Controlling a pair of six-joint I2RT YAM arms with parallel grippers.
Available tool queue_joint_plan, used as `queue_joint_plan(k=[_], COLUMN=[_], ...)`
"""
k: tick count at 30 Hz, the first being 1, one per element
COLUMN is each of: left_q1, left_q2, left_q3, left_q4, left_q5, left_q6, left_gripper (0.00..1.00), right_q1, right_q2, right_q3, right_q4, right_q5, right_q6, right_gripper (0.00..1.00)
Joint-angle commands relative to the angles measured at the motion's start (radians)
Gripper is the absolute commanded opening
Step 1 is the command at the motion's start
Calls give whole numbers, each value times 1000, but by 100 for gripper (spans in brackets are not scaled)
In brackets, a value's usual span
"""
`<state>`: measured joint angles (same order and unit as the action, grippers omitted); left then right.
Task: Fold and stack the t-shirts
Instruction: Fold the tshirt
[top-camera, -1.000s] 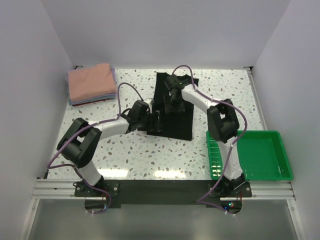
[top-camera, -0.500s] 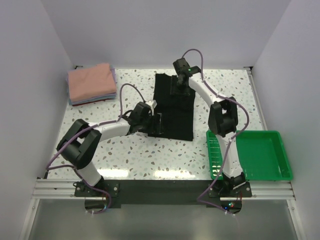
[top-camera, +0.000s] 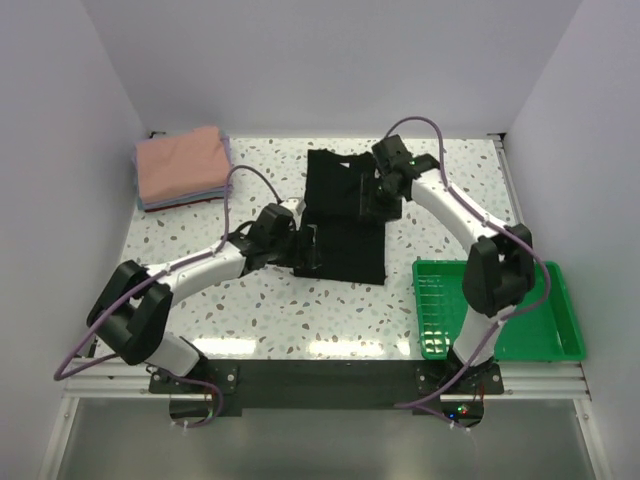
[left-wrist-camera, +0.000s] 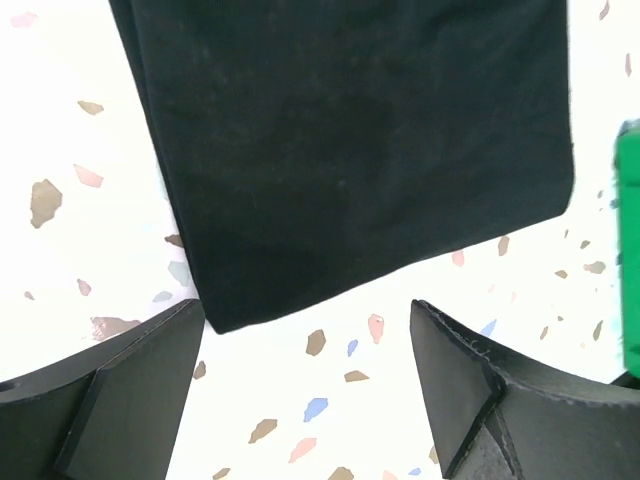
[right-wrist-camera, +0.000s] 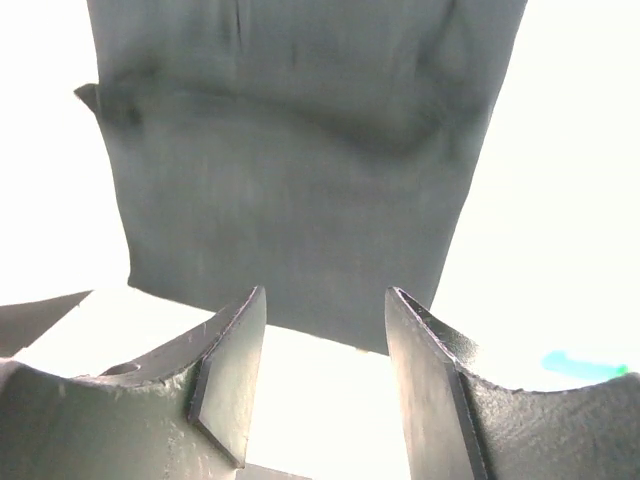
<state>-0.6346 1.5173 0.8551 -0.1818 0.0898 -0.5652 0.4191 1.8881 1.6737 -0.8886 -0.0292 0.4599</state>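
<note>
Currently we judge the step in hand to be the folding of the black t-shirt (top-camera: 345, 225), which lies flat on the bench (top-camera: 260, 310) near its middle as a long, narrow panel running from near to far. The lengthwise folds appear complete; the crosswise fold has not yet been made.

Left claw (left-wrist-camera: 305, 312): fingers well apart, nothing between them. It sits low at the near left corner of the shirt, with that corner just ahead of the gap.

Right claw (right-wrist-camera: 325, 300): fingers apart, nothing held. In the top view it hovers over the far right part of the shirt; its wrist view shows the cloth edge just beyond the fingertips.

The stack of folded t-shirts (top-camera: 182, 168), salmon-pink on top, rests at the far left corner of the bench, well apart from the black shirt. The green tray (top-camera: 535, 300) stands at the near right and plays no part in this step.

For the next move we expect the following to be required:
1. Bring each claw down on a corner of the same short edge.
2. Pinch all layers at once, not the top layer alone.
3. Lift and carry that edge across to the opposite edge, both claws in step, so the panel halves squarely.

Uneven travel would likely skew the fold.
</note>
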Motion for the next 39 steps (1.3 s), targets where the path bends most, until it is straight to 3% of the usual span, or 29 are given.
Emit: queue_joint_plan(k=[1, 7, 13, 28, 39], left_q1=[-5, -4, -4, -5, -5], left_q2=[-58, -6, 32, 24, 37], left_q3=[12, 10, 13, -8, -8], left_q4=[-15, -24, -36, -25, -65], left_q5=[-48, -30, -30, -35, -82], left_q6=[-28, -38, -39, -55, -87], left_gripper=[89, 86, 81, 76, 67], right_q1=[18, 40, 40, 38, 35], right_q2=[-133, -218, -219, -182, -130], right_q3=[-203, -440, -520, -608, -638], right_q4=[36, 106, 119, 180, 197], right_q5=[-57, -86, -81, -34, -37], right_q6=[14, 69, 72, 56, 26], right_gripper=[54, 53, 46, 41, 26])
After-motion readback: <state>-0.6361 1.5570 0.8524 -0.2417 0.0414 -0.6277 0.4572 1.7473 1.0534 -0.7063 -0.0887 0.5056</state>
